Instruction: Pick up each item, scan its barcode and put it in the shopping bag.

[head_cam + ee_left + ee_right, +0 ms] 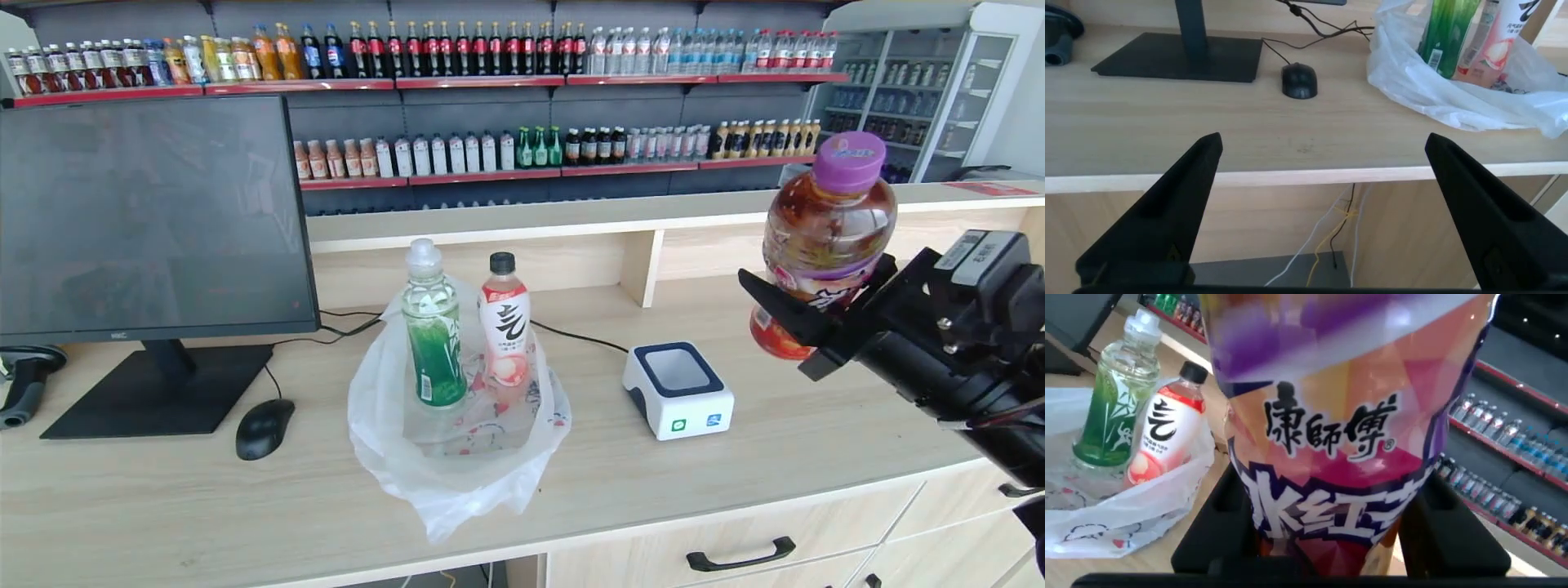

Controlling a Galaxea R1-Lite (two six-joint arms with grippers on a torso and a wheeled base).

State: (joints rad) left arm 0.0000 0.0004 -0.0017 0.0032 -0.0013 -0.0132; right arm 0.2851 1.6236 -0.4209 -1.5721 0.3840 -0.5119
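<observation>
My right gripper [804, 314] is shut on a tea bottle [820, 237] with a purple cap, held upright in the air to the right of the white barcode scanner [678, 389]. Up close, the tea bottle [1347, 433] has a purple and pink label. The white shopping bag [457, 425] lies open on the counter with a green bottle [433, 327] and a pink-labelled bottle [506, 327] standing in it. My left gripper [1323, 204] hangs open at the counter's front edge, with the bag [1470, 82] ahead to one side.
A monitor [147, 220] on its stand, a black mouse [264, 427] and a handheld scanner [24, 384] occupy the counter's left. Cables run behind the bag. Drink shelves line the back wall. Drawers with black handles [739, 558] sit under the counter's right.
</observation>
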